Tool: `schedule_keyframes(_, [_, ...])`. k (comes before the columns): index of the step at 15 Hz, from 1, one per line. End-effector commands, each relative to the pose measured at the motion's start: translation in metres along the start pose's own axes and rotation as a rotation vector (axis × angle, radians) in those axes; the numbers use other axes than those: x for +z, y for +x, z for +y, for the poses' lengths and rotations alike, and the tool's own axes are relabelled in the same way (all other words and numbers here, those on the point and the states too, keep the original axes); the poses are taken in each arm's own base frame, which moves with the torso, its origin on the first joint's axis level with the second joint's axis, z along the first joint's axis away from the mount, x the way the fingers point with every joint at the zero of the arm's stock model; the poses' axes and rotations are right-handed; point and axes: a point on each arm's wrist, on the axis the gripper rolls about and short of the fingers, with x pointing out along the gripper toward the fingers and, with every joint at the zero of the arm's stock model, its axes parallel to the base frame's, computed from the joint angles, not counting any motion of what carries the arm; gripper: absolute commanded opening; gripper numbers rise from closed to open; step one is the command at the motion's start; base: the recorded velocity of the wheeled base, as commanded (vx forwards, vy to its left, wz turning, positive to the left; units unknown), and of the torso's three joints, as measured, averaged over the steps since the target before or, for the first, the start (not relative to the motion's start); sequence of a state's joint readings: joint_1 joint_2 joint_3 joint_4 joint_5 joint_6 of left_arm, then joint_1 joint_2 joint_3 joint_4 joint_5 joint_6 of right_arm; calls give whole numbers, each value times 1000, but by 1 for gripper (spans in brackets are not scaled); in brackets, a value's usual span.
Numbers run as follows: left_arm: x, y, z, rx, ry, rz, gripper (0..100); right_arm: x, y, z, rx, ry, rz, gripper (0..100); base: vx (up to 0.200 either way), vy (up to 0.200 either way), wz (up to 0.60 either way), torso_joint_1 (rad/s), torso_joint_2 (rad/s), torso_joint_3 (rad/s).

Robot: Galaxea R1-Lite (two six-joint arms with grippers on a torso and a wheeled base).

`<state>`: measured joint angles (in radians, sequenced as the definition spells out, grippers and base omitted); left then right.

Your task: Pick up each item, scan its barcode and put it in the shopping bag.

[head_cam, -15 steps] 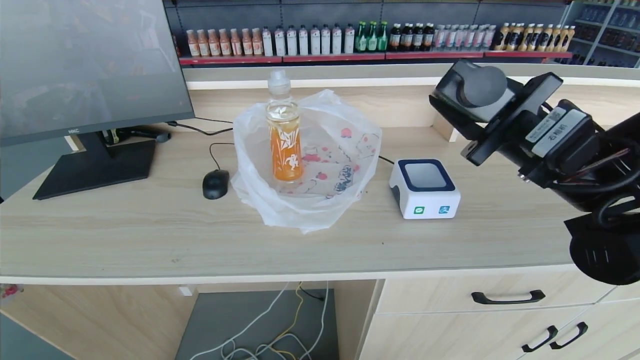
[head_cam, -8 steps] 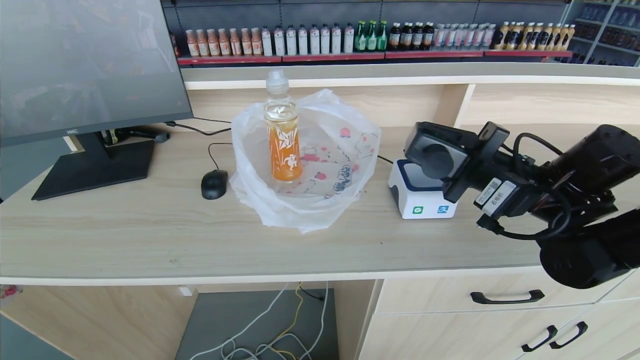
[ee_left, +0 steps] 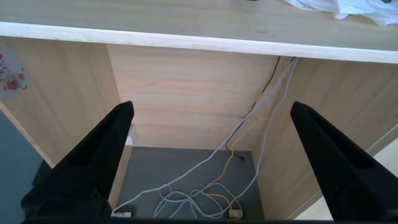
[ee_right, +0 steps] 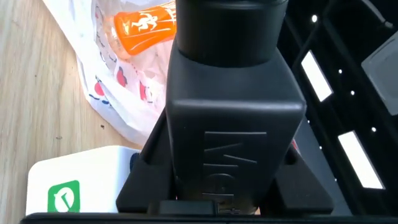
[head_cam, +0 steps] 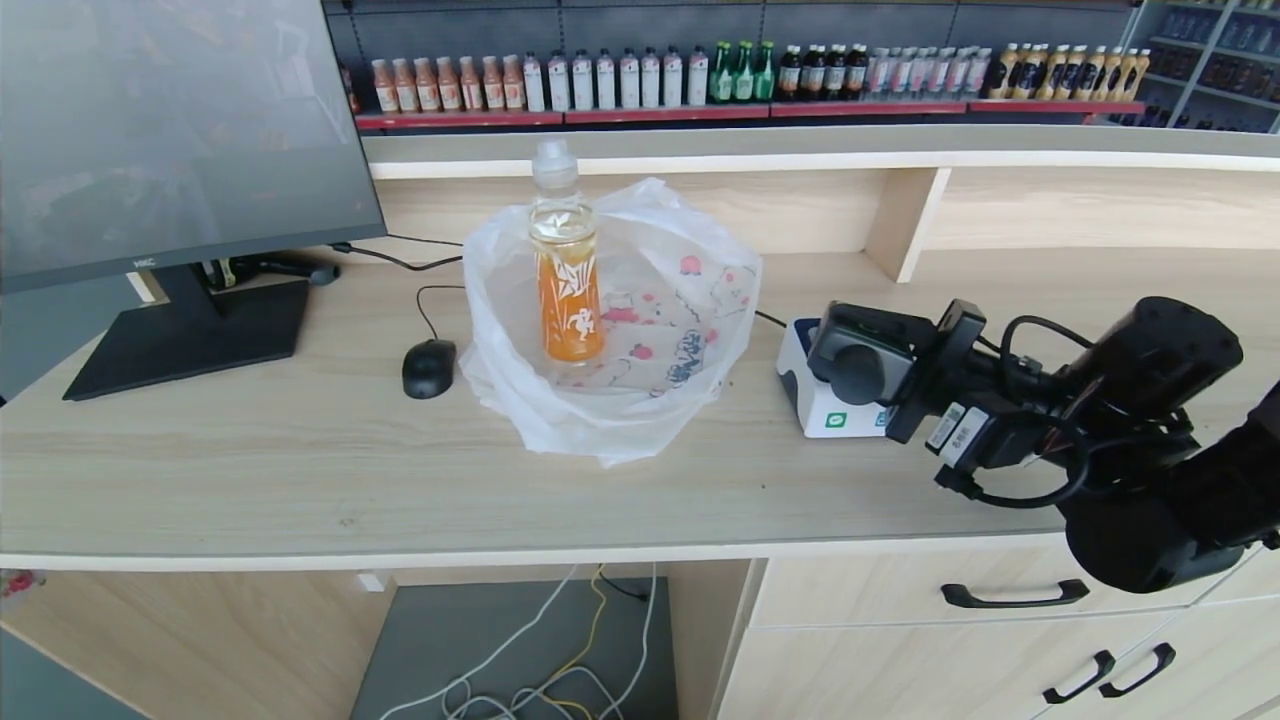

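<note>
Left gripper (ee_left: 211, 112) wide, empty, in front of the counter (ee_left: 186, 18) | right gripper (head_cam: 850, 360) by scanner (head_cam: 815, 405), holding a black item | bottle (head_cam: 567, 280) upright in shopping bag (head_cam: 690, 300) | next, likely: scan the black item, then bag it.

a shop's checkout: long shelves of bottled drinks (head_cam: 650, 85) line the back wall, and the pale wooden counter (head_cam: 300, 460) carries a monitor (head_cam: 170, 130), a mouse (head_cam: 428, 368), a white barcode scanner (head_cam: 810, 395) and a thin plastic shopping bag (head_cam: 650, 400).
</note>
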<state>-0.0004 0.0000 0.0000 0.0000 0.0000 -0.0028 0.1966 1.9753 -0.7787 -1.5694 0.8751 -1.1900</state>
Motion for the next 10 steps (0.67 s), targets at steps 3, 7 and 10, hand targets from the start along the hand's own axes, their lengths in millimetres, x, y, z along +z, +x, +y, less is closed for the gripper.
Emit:
schedule_keyframes(3, [0,0,0,0,0,-2,100,-7,-5,9,18,10,23,0,0,0,0,0,0,0])
schedule_keyframes(7, [0,0,0,-1,0,0,100,-9,-6,10,21,12,29,0,0,0,0,0,0,0])
schedule_keyframes(10, [0,0,0,0,0,0,100,-8,-7,13,27,17,32,0,0,0,0,0,0,0])
